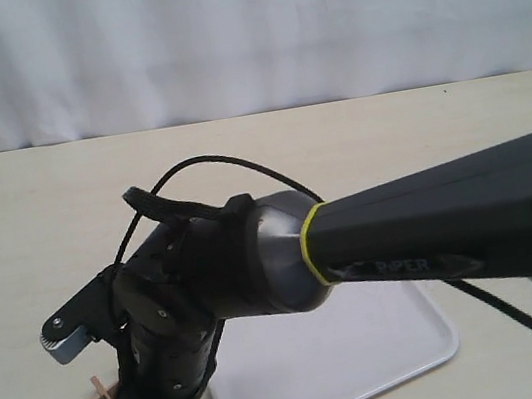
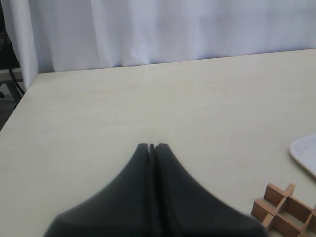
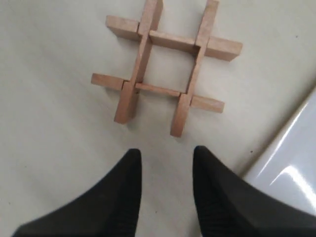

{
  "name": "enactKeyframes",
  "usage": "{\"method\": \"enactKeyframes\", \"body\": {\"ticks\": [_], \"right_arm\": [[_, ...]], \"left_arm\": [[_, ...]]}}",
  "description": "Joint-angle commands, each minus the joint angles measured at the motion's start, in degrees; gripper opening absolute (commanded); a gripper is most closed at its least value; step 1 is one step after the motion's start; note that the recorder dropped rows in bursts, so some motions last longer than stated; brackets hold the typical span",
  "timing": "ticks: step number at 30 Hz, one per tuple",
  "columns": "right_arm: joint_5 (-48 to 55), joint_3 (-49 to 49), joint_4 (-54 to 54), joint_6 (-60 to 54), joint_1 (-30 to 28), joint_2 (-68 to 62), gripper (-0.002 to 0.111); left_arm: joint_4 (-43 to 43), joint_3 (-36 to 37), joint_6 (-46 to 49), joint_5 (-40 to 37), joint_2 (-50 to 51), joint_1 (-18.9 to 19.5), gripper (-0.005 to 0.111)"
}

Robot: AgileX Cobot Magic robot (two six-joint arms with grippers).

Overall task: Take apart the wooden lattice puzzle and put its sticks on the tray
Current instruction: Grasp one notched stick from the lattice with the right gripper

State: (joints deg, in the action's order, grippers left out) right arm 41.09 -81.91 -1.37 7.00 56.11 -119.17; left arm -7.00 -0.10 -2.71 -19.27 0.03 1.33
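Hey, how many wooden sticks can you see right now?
4, all interlocked in the wooden lattice puzzle on the table beside the tray: two parallel sticks, two more crossing them. None looks hidden.

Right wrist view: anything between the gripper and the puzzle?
No. Only bare table lies between the right gripper and the wooden lattice puzzle in the right wrist view.

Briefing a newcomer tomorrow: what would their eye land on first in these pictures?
The bulky dark grey robot arm with a yellow ring fills the exterior view's foreground. Next, the small light-brown wooden lattice puzzle, fully assembled on the cream table, just ahead of the right gripper with jaws apart. The flat white plastic tray lies beside it.
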Motion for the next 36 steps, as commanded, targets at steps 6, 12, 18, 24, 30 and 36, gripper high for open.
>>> {"method": "enactKeyframes", "body": {"ticks": [6,12,18,24,30,36], "right_arm": [[-5.8,-0.4,3.3,2.8,0.0,-3.4,0.033],[-5.3,-0.4,3.3,2.8,0.0,-3.4,0.004],[-5.3,-0.4,3.3,2.8,0.0,-3.4,0.004],[-5.3,-0.4,3.3,2.8,0.0,-3.3,0.004],[-5.0,-0.7,3.5,2.8,0.0,-3.3,0.004],[-5.0,-0.7,3.5,2.8,0.0,-3.1,0.004]], "left_arm": [[0.1,0.1,-0.2,0.8,0.0,-0.1,0.0],[0.1,0.1,-0.2,0.8,0.0,-0.1,0.0],[0.0,0.1,-0.2,0.7,0.0,-0.1,0.0],[0.0,0.1,-0.2,0.7,0.0,-0.1,0.0],[0.0,0.1,-0.2,0.7,0.0,-0.1,0.0],[0.0,0.1,-0.2,0.7,0.0,-0.1,0.0]]}}
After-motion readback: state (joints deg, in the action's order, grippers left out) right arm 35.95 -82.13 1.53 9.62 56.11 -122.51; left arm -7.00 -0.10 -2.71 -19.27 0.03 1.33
